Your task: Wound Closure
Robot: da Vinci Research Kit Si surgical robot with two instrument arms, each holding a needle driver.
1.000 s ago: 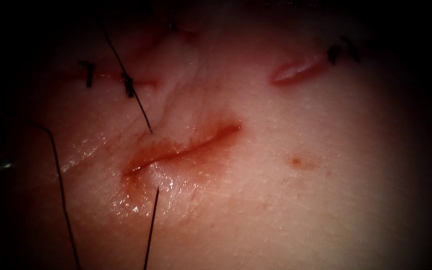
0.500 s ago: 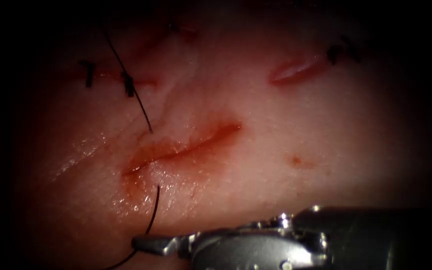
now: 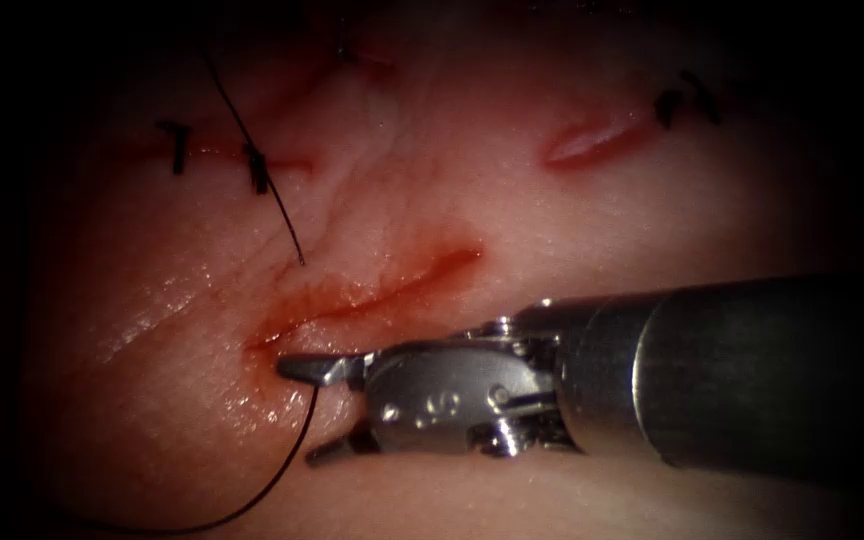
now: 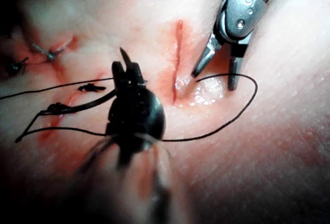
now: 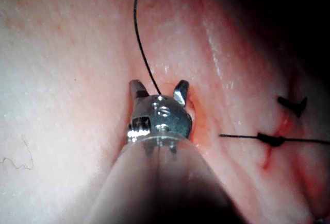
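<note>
The tissue (image 3: pixel 592 240) carries a cut (image 3: pixel 372 295), red fluid (image 3: pixel 282 330), thread (image 3: pixel 282 470) and earlier stitches (image 3: pixel 257 170).

light: dim, centre-lit | edges: dark vignette | glare: wet tissue (image 3: pixel 282 400) | blur: near shaft (image 5: pixel 154 183)

small second cut (image 3: pixel 592 140) upper right | dark stitches (image 3: pixel 257 168) upper left

The right pincer's (image 3: pixel 320 410) shaft was cut off by the endoscope view's right edge. The thread (image 3: pixel 282 475) was lost in darkness at the lower left. The left pincer (image 4: pixel 126 64) was seen dark and blurred; its grip could not be judged.
</note>
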